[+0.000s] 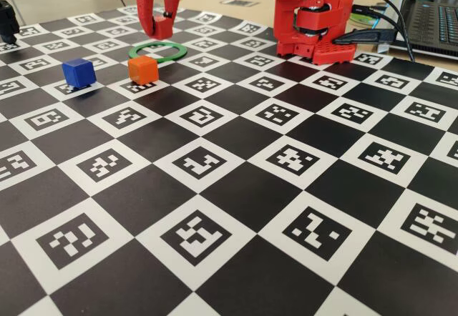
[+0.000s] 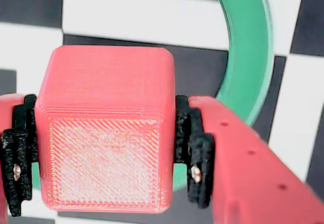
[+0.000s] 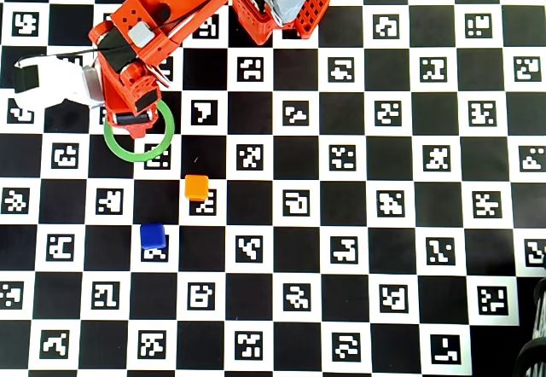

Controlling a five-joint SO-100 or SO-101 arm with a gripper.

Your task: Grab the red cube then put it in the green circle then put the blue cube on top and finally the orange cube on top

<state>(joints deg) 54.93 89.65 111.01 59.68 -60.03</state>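
**Red cube held above the ring**

While the gripper is clamped on the red cube by two opposite flat faces, the cube hangs above the green circle. It looks rigid, light, ridged enough to resist slipping. Nearer the fixed camera than the ring sit the orange cube and blue cube, apart.

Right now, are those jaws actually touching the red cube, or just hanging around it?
Touching. The wrist view shows the black pads pressed flat against both sides of the red cube, with no gap on either side. The cube is gripped above the green circle.
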